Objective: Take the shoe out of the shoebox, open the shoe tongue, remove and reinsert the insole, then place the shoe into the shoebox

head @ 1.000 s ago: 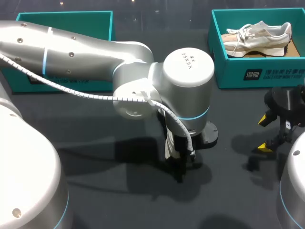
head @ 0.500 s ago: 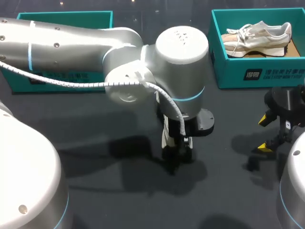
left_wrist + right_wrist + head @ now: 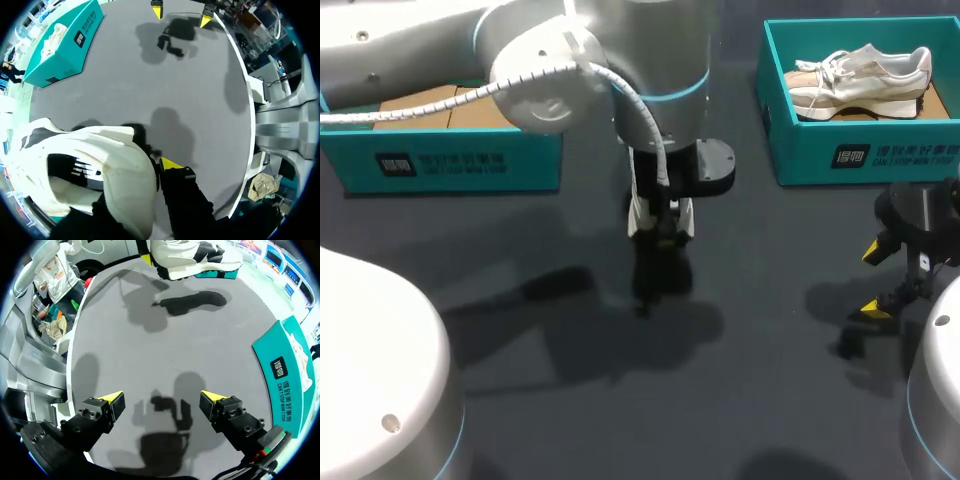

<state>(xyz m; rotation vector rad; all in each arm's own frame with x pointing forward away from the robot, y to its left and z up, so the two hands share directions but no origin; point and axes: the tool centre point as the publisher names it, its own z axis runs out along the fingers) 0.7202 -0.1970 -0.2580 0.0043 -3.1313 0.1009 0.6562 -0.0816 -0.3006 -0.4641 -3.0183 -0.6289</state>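
Over the middle of the dark worktop [image 3: 570, 400], left claw [image 3: 660, 232] clenched on the white shoe [image 3: 100, 165], shoe clear of the surface, right claw [image 3: 162, 397] released at near right, second shoe [image 3: 860, 80] in far-right teal shoebox [image 3: 860, 150], another shoebox [image 3: 470, 165] far left

A white shoe [image 3: 117, 187] fills the near side, right up close. One of my left fingers [image 3: 181, 195], black with a yellow tip, presses against its side. The other finger is hidden, maybe inside the shoe. The shoe's shadow falls on the gray tabletop [image 3: 150, 85]. Far ahead sits a teal shoebox [image 3: 62, 47] with a second shoe [image 3: 51, 40] inside. My right fingers [image 3: 157, 9] show at the far edge.
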